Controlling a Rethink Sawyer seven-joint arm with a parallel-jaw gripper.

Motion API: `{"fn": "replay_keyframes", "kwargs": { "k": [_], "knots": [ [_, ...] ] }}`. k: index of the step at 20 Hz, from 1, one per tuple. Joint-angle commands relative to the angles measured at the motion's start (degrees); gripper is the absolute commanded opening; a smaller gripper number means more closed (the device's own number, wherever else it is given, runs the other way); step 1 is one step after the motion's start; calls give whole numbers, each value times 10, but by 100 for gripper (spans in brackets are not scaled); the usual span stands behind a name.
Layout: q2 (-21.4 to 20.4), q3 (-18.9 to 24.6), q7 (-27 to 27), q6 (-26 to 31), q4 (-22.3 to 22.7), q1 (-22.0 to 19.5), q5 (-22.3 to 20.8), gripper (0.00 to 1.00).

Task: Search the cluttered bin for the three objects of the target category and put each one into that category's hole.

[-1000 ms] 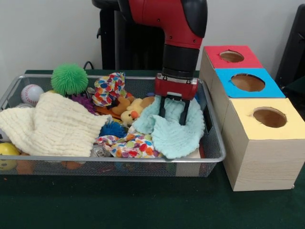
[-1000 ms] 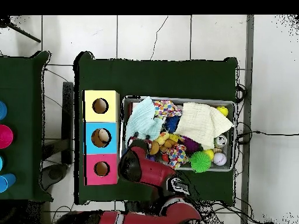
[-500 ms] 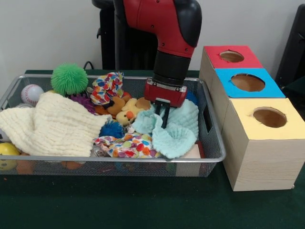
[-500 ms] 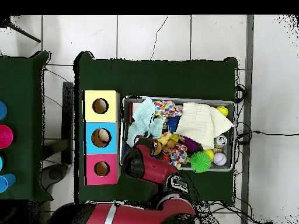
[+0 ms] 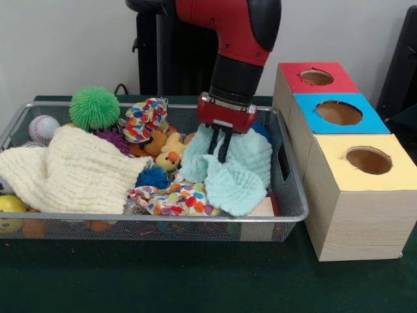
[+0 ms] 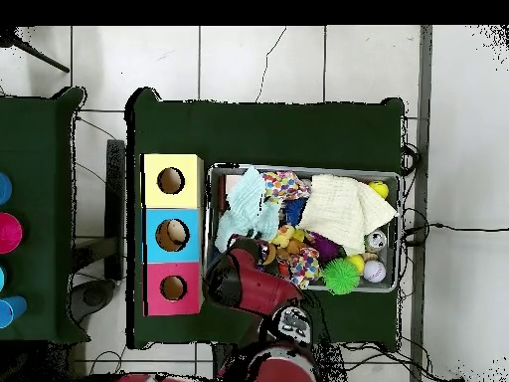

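The wire mesh bin (image 5: 163, 227) stands on the green table, full of clutter; it also shows in the overhead view (image 6: 303, 170). My gripper (image 5: 218, 149) hangs over the bin's right part, shut on a mint-green cloth (image 5: 234, 173) and holding its top bunched up a little above the clutter. In the overhead view the arm (image 6: 244, 284) covers the gripper. No see-through bottle shows; the cloths hide much of the bin. The blue-faced box's hole (image 5: 339, 112) is to the right of the bin, the middle of three boxes, and it shows in the overhead view (image 6: 172, 235).
In the bin lie a cream cloth (image 5: 71, 169), a green spiky ball (image 5: 95, 107), a baseball (image 5: 43, 128), a plush duck (image 5: 171, 155), a blue spiky ball (image 5: 154, 176), a patterned cloth (image 5: 172, 199) and a yellow ball (image 5: 10, 212). The red-faced box (image 5: 317, 77) and yellow-faced box (image 5: 368, 160) flank the blue one.
The gripper's fingers closed on the mint-green cloth, then rose slightly and shifted left with it. The cloth has bunched up under the gripper.
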Motion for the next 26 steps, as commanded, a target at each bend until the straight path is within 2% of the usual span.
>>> {"fn": "replay_keyframes", "kwargs": {
  "k": [1,6,9,14,20,26],
  "knots": [
    [-76,-115,40,222,-30,41,20,0],
    [-102,-144,45,309,-66,55,-13,0],
    [-97,-163,49,324,-81,65,-27,0],
    [-58,-209,72,276,-88,82,-53,0],
    [-45,-192,62,208,-71,37,-79,0],
    [-44,-184,61,180,-64,15,-100,0]
  ]
}}
